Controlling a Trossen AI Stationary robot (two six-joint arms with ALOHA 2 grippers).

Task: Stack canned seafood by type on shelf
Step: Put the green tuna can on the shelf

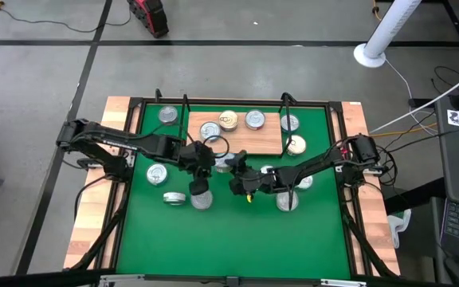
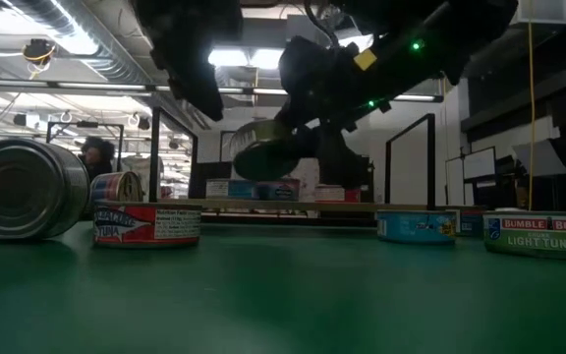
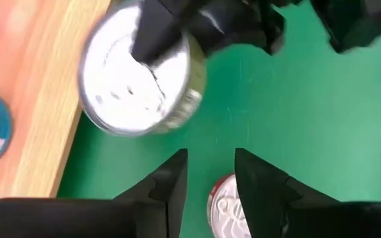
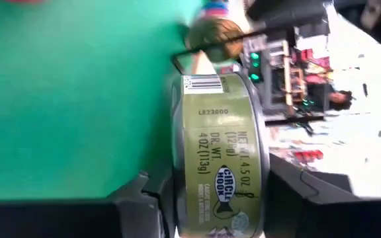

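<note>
Tins lie scattered on the green mat [image 1: 237,239] near the middle — one on its side [image 2: 23,189], others flat. Mid-table, the right gripper [image 4: 210,192] clamps an olive-labelled can [image 4: 220,158] by its lid and base, lifted above the mat beside the shelf [image 1: 269,137]. Left gripper [image 3: 210,178] hovers close by, fingers parted, holding nothing. Farther back, the shelf carries several tins

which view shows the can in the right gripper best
The right wrist view: the can fills the frame between the right gripper's fingers, label readable. The left wrist view shows its silver lid. The low view shows it dark, lifted off the mat. In the high view it is mostly hidden by the arms.
</note>
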